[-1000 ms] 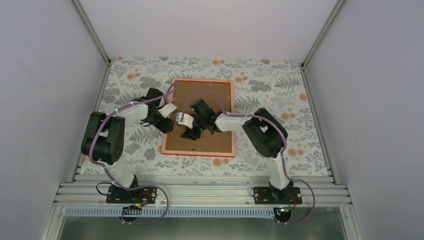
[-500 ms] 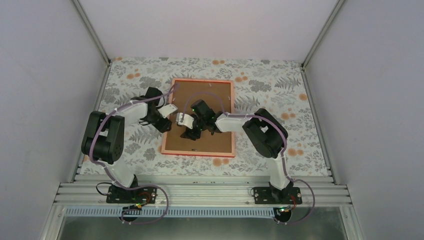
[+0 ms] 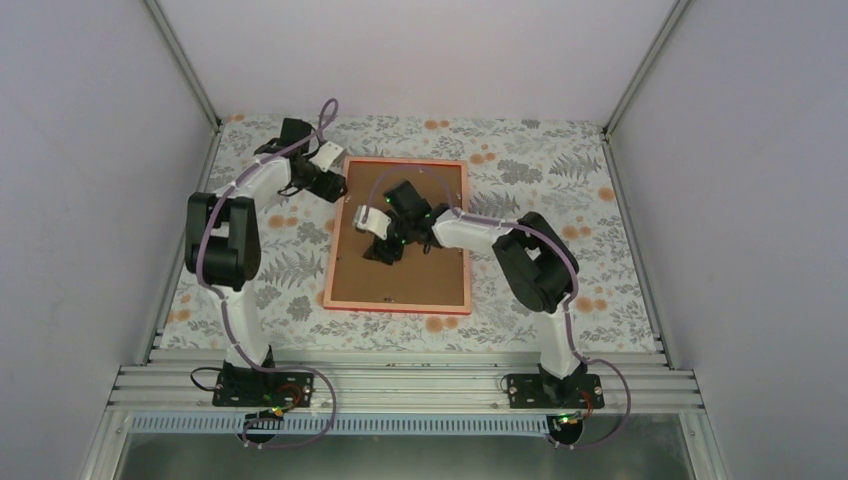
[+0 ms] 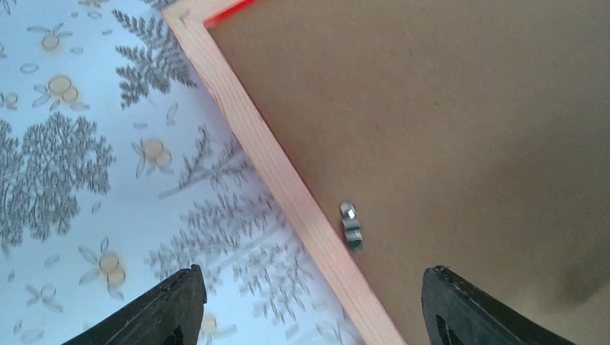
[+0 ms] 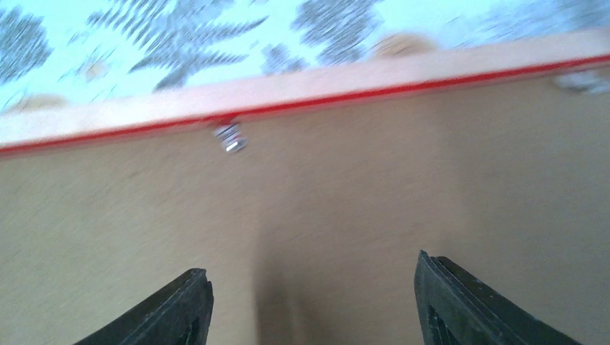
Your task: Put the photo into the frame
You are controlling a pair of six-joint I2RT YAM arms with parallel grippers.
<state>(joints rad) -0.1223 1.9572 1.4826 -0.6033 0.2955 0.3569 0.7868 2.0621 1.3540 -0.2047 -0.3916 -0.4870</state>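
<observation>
Across the floor of the top view: table (image 3: 560, 180) under a pale cloth printed with grey ferns and orange blossoms. At its centre, lying flat and back-up: frame (image 3: 400, 307), a large rectangle with a thin, pale orange-pink rim. Shows bright red along the inner lip in both wrist views. Filling that rim edge to edge: brown backing board (image 3: 425, 280), plain and matt. Photo hidden in every view.

At the frame's upper left corner in the top view: left gripper (image 3: 336, 183). Stands wide open and holds nothing. Black fingers (image 4: 176, 309) straddle the rim in the lower part of the wrist view, one over the cloth, the other over the board. Neither touches.

Left of centre over the board in the top view: right gripper (image 3: 381, 250). Jaws spread wide, nothing between them. Blurred in its own view, with fingers (image 5: 180, 309) over bare board and the rim running across the top.

On the board, just inside the rim: small metal tab (image 4: 351, 225). Another tab (image 5: 230, 136) in the upper left of the right wrist view.
</observation>
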